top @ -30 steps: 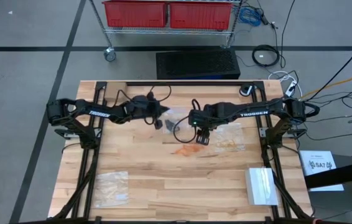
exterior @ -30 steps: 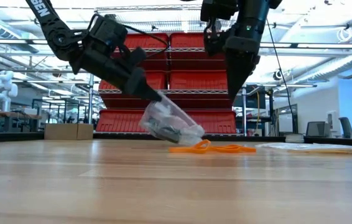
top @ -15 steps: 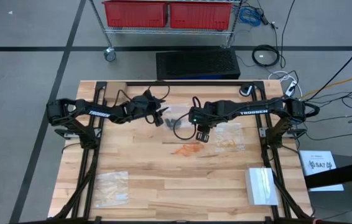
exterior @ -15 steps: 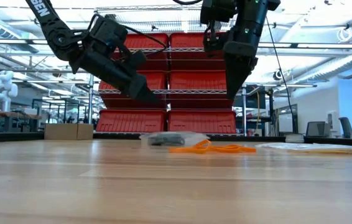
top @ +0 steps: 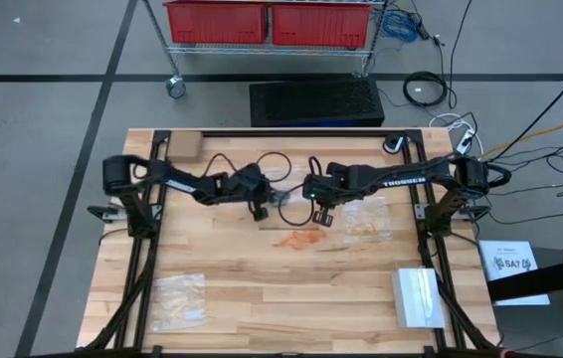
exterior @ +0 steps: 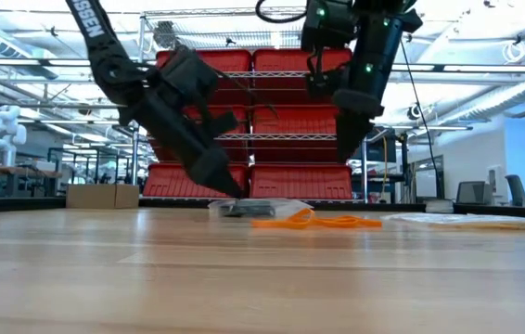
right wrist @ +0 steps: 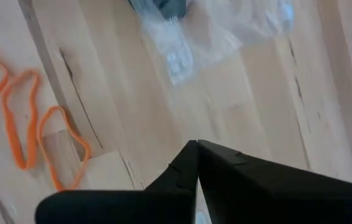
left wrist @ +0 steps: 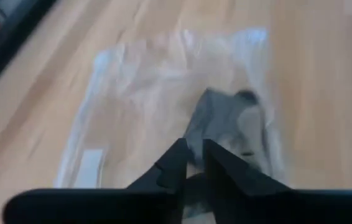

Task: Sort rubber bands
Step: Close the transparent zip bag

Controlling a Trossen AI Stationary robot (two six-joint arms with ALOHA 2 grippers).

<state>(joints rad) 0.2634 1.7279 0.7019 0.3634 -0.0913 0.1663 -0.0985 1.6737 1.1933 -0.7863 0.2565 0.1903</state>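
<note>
Left arm reaching across the table (top: 212, 288) from its base, forearm sloping down, left gripper (exterior: 228, 189) pitched nose-down with tips at or just above the wood in the low view. Jaws nearly closed, only a thin slit showing between the fingers (left wrist: 175, 163), nothing held. Directly ahead of the tips and touching or nearly so: a clear bag (left wrist: 163, 93) lying flat, with a dark clump of black bands (left wrist: 226, 121) inside it. Same bag (exterior: 261, 207) flat on the table in the low view, just beside the left tips.

Right arm extended from the opposite base, elbow high, right gripper (exterior: 346, 148) pointing down and hanging well above the table. Jaws pressed together with no gap visible between the fingers (right wrist: 216, 165), empty. Below and to one side of these tips: orange bands (right wrist: 33, 134), several loose loops lying on bare wood, untouched. Same orange bands (top: 301, 240) in the overhead view, just beyond the right gripper (top: 323, 216), between the two bags.

Near the right arm: a second clear bag (top: 366, 219) holding yellow-tan bands (top: 364, 232), flat on the table.
</note>
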